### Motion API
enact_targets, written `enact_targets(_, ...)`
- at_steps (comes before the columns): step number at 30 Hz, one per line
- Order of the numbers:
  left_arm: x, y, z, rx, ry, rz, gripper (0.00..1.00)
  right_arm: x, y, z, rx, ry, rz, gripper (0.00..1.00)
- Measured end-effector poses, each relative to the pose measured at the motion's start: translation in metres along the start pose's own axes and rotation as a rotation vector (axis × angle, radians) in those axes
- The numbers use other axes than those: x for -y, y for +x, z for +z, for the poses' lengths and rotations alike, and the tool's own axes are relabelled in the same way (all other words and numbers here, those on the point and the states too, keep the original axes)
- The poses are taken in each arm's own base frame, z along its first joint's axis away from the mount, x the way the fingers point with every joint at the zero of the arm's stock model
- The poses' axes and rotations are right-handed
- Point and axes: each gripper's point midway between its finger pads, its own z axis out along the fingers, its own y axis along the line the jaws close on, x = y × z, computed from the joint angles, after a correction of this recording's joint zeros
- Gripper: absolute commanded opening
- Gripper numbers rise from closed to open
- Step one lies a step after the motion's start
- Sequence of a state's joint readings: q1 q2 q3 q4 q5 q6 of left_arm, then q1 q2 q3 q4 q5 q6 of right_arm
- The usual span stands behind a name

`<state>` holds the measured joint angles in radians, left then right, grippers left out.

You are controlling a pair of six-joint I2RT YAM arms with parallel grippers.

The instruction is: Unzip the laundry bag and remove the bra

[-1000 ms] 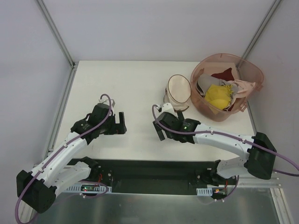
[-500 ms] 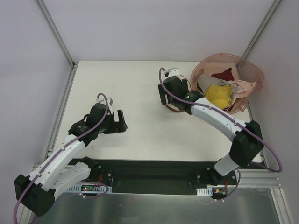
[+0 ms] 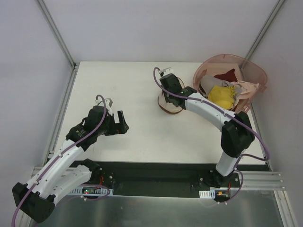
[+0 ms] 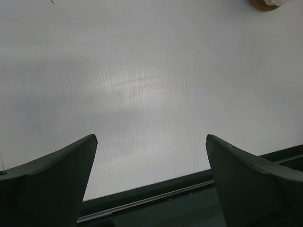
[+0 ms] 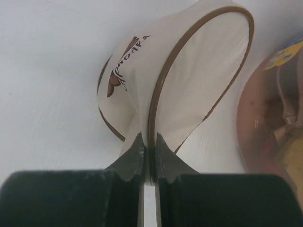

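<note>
The laundry bag (image 3: pixel 168 106) is a cream mesh pouch with brown trim, standing on the table just left of the pink basket. In the right wrist view the laundry bag (image 5: pixel 194 85) stands on edge with its brown zipper trim running straight into my right gripper (image 5: pixel 148 143), which is shut on that trim. From above, the right gripper (image 3: pixel 167 96) reaches down onto the pouch's far side. The bra is hidden. My left gripper (image 3: pixel 120 122) hovers open over bare table, far left of the pouch. Nothing lies between the left gripper (image 4: pixel 151 139) jaws.
The pink translucent basket (image 3: pixel 256 71) stands at the back right, touching or nearly touching the pouch. It holds a yellow garment (image 3: pixel 221 96), a dark red cloth (image 3: pixel 227 75) and pale fabric draped over its rim. The table's black front rail (image 4: pixel 156 196) lies in front of the left gripper.
My right arm swung from mid-table out to the pouch and its jaws closed on the brown trim. The pouch went from lying face-up to pinched on edge. The left arm rose slightly.
</note>
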<state>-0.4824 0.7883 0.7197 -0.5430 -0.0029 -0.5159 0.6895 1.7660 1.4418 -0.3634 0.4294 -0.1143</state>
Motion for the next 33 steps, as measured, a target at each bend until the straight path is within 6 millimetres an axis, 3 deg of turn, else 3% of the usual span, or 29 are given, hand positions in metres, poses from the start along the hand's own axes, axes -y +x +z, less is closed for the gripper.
enact_targets(4,-0.001,0.001,-0.001,-0.002,-0.002,0.007,0.99,-0.028,-0.010,-0.039,0.065,-0.095,-0.034,0.01)
enact_targets(8,-0.007,0.001,-0.005,-0.004,-0.036,0.026,0.99,-0.061,-0.030,-0.103,0.139,-0.332,0.037,0.01)
enact_targets(10,-0.011,-0.006,-0.010,0.023,-0.059,0.038,0.99,-0.064,-0.044,-0.136,0.175,-0.466,0.128,0.03)
enact_targets(11,-0.013,-0.009,-0.014,0.039,-0.070,0.042,0.99,-0.062,-0.051,-0.149,0.189,-0.536,0.182,0.19)
enact_targets(12,-0.014,-0.013,-0.019,0.059,-0.077,0.046,0.99,-0.058,-0.058,-0.159,0.200,-0.590,0.240,0.69)
enact_targets(15,-0.014,-0.026,-0.032,0.123,-0.078,0.056,0.99,-0.039,-0.061,-0.149,0.164,-0.656,0.389,0.95)
enact_targets(17,-0.011,-0.033,-0.041,0.160,-0.065,0.059,0.99,-0.026,-0.047,-0.117,0.080,-0.625,0.457,0.97)
enact_targets(19,-0.009,-0.037,-0.045,0.178,-0.057,0.062,0.99,-0.023,-0.015,-0.075,-0.052,-0.567,0.500,0.98)
enact_targets(21,-0.010,-0.036,-0.047,0.177,-0.059,0.065,0.99,-0.028,0.025,-0.052,-0.186,-0.516,0.509,0.98)
enact_targets(23,-0.012,-0.033,-0.046,0.163,-0.067,0.068,0.99,-0.033,0.059,-0.049,-0.296,-0.462,0.487,0.97)
enact_targets(24,-0.013,-0.032,-0.046,0.155,-0.071,0.070,0.99,-0.031,0.067,-0.050,-0.313,-0.429,0.471,0.97)
enact_targets(27,-0.015,-0.028,-0.045,0.141,-0.080,0.073,0.99,-0.041,0.062,-0.065,-0.262,-0.375,0.355,0.96)
enact_targets(33,-0.018,-0.024,-0.045,0.120,-0.094,0.081,0.99,-0.071,0.016,-0.096,-0.091,-0.369,0.197,0.96)
